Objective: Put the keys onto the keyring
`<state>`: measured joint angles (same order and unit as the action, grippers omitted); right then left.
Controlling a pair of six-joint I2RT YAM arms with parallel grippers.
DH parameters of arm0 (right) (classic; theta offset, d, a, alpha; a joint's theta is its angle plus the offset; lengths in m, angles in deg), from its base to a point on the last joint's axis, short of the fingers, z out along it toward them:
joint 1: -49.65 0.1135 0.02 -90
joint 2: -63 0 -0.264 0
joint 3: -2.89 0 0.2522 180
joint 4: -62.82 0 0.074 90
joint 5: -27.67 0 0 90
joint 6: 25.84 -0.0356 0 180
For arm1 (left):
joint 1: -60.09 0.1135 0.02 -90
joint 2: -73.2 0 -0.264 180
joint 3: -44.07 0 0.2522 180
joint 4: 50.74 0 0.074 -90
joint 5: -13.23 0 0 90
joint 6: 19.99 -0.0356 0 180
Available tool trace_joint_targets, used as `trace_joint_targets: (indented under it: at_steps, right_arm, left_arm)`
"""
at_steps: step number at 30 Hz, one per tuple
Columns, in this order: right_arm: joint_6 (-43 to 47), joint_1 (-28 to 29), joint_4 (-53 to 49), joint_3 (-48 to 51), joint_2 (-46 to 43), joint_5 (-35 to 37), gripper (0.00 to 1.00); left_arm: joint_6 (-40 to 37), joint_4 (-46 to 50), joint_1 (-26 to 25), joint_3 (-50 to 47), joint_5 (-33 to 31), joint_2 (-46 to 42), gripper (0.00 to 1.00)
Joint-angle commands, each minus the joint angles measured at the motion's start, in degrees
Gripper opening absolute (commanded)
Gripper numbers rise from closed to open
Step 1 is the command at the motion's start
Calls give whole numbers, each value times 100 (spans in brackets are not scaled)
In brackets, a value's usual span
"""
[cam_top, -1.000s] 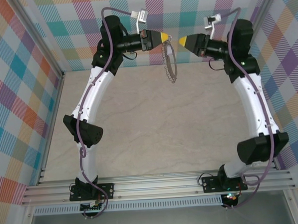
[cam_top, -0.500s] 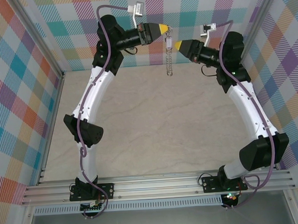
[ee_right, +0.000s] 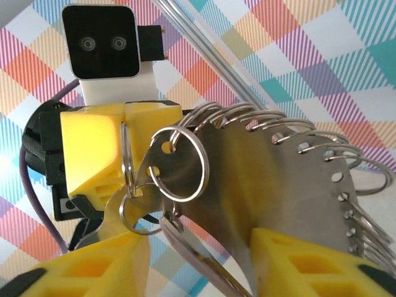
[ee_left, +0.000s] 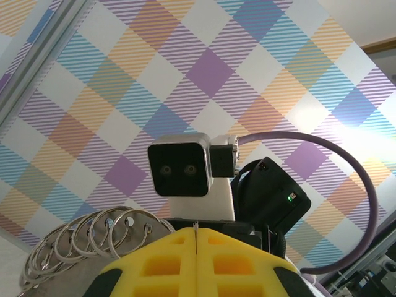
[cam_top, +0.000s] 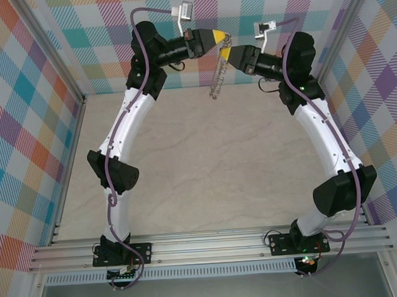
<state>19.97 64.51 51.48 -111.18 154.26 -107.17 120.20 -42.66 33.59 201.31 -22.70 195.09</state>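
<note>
- The keyring (ee_right: pixel 278 179) is a flat, dull-silver metal plate with a curved edge. Small holes are punched along that edge, and each hole carries a thin wire split ring, so the rim looks beaded.
- In the overhead view the keyring (cam_top: pixel 215 79) hangs in the air above the worktop (cam_top: pixel 206 161), below the two pincer tips and touching neither the surface nor the walls.
- The left pincer (cam_top: pixel 219 37) has its yellow, blocky fingers pressed together. From the right wrist view, a split ring at the plate's corner runs into the seam of the left pincer (ee_right: pixel 124 151), so it holds the keyring by that ring.
- From its own wrist, the left pincer (ee_left: pixel 195 260) shows only a hairline seam between its pads, with a fan of shiny rings (ee_left: pixel 93 232) just to their left.
- The right pincer (ee_right: pixel 198 266) stands partly open. Its yellow fingers (ee_right: pixel 303 263) are set apart with the plate's lower edge between them, and a clamp on it cannot be made out.
- A thin, pale lilac-grey sliver, seemingly the key (ee_right: pixel 185 242), lies in that gap just under two small linked rings. Whether it is threaded on cannot be told.
- The worktop is a smooth beige, marble-veined sheet.
- The walls (cam_top: pixel 23 98) are pastel checked cloth.
</note>
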Motion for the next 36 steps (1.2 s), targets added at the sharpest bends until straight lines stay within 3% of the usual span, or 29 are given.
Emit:
trace_joint_targets:
  at_steps: [1,13,26,34,36]
  right_arm:
    - [121,53,154,-172,26,-217,38]
    - [113,70,97,-168,-6,-290,1]
    - [-47,307,-23,-799,430,-378,0]
    - [133,307,-387,-703,388,-177,0]
    - [188,303,-497,-668,332,-126,9]
  left_arm:
    - [141,-426,-56,146,-100,-7,0]
    - [309,-625,-59,153,-270,35,0]
    - [373,-731,-137,58,-302,53,0]
    - [379,-786,-142,-126,-401,-46,0]
    - [385,-795,-139,-190,-461,-75,0]
